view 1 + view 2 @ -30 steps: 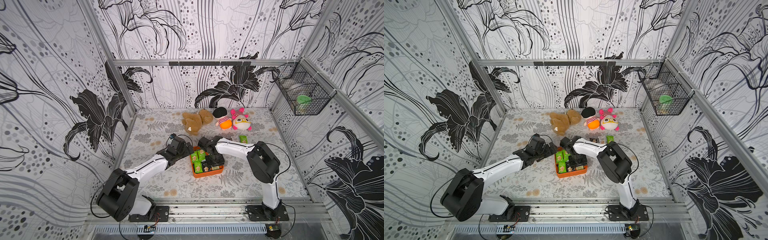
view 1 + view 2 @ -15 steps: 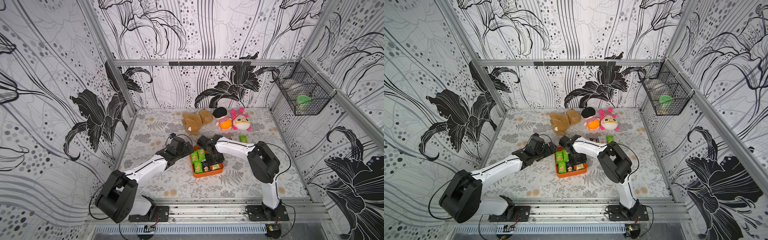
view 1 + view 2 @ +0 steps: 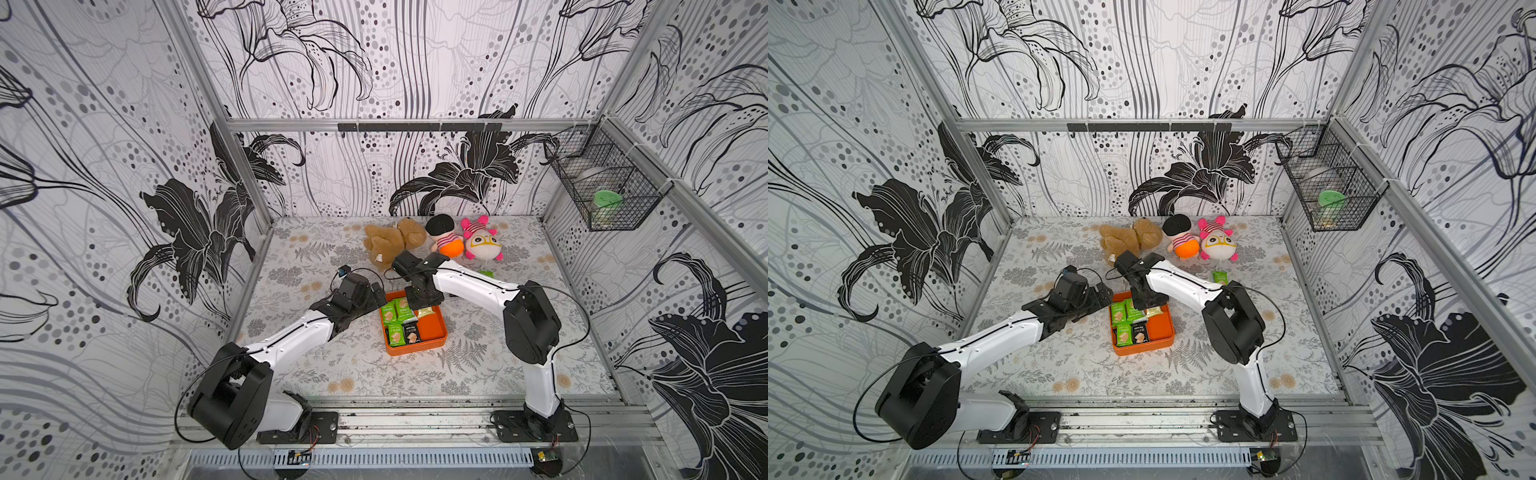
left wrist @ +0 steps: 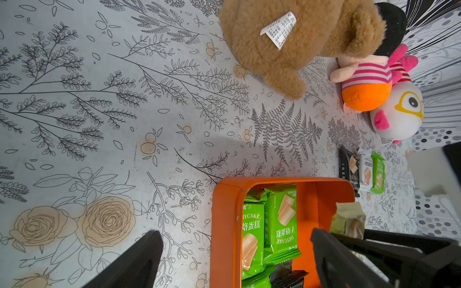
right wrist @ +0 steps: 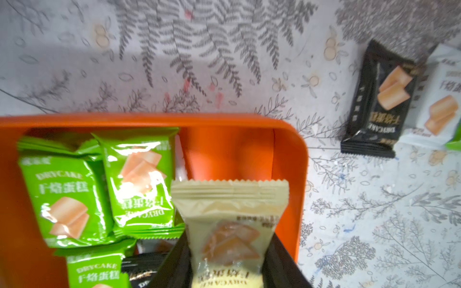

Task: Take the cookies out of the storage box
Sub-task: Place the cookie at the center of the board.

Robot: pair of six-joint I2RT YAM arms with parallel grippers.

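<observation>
The cookie I'm working on is the cream packet [image 5: 229,224], clenched in the right gripper [image 5: 229,240] over the bare orange part of the storage box [image 5: 149,119]. The green packets [image 5: 62,199] and a black packet [image 3: 411,332] lie in the box along its other side, and three loose packets [image 4: 365,172] sit on the worktop [image 4: 124,112] just beyond the box wall. The jaws pinch only one end of the cream packet, and the wrapper looks slick, so I judge it could slide out or swing on the lift and drop back into the box. It already hangs clear of its green neighbour, which shouldn't get dragged along. The left gripper [image 4: 235,234] hangs spread wide and empty at the box's rim, near the right arm, so a careless sweep could knock the arms together or shove the box. Only the wrist views show the pinch. In both top views the wrist covers it, though they show how crowded the arms are and the plush toys [image 3: 482,245] beyond.
</observation>
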